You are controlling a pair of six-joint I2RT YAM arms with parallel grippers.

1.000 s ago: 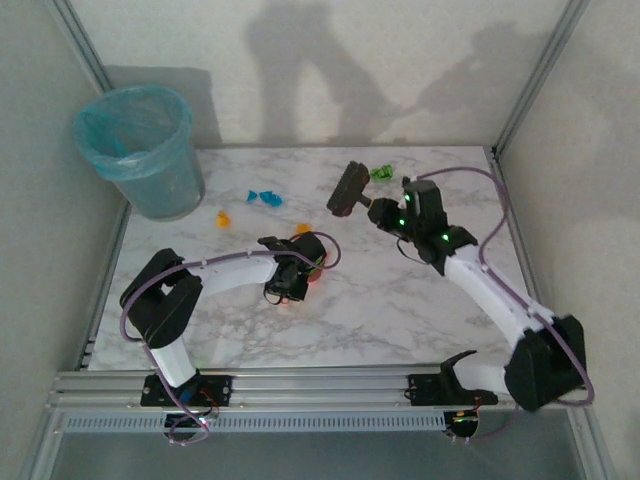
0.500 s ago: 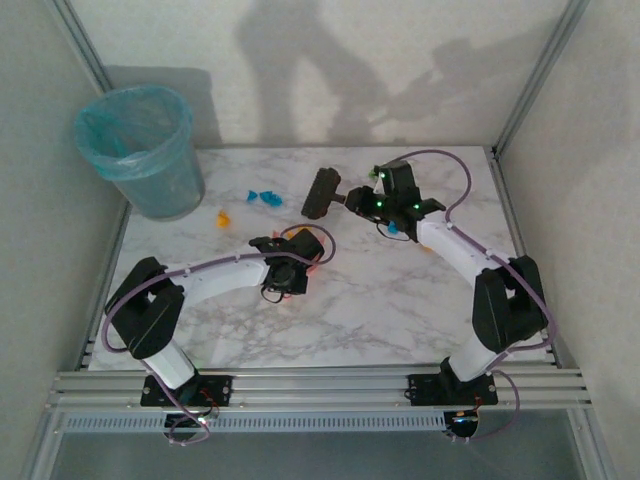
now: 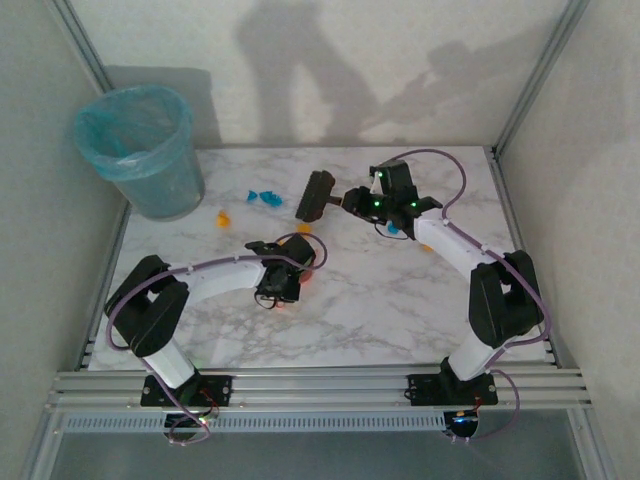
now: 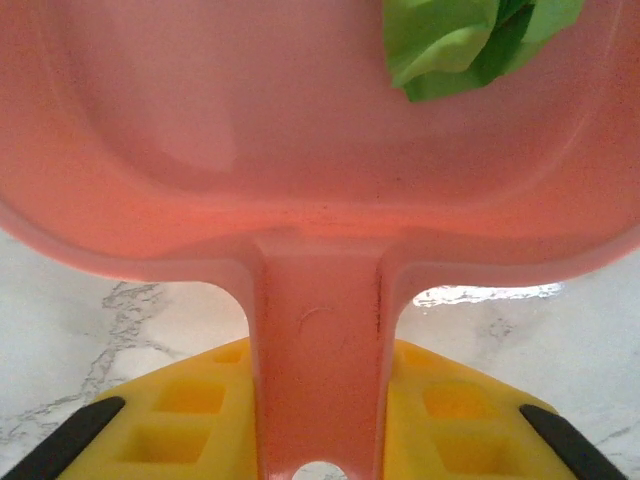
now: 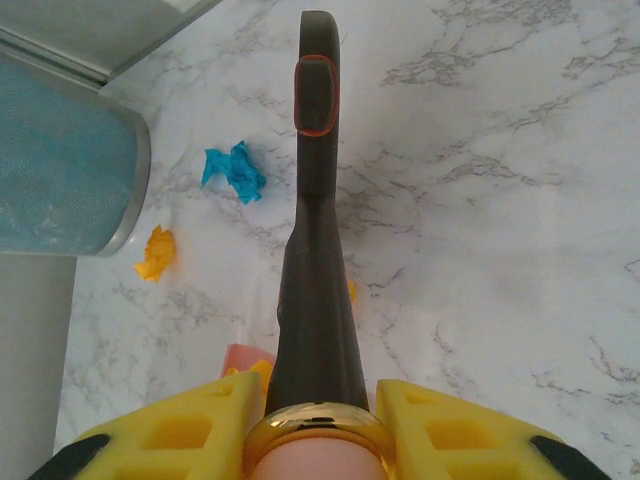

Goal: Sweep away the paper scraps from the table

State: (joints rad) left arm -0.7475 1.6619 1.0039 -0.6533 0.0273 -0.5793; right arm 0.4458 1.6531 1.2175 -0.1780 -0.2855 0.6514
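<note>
- Scraps [image 5: 233, 170] are lying on the bench [image 5: 500, 200] left of the brush [image 5: 318, 250], its long axis running away from the right fingers [image 5: 450, 430] clamping it.
- Left fingers [image 4: 180, 420] are gripping the dustpan [image 4: 300, 150] handle, green scrap [image 4: 470, 40] inside.

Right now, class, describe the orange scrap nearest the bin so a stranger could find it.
Find the blue-lined bin at the table's far left corner. Just right of its base lies the orange scrap; the neighbouring scraps beyond it are blue.
</note>
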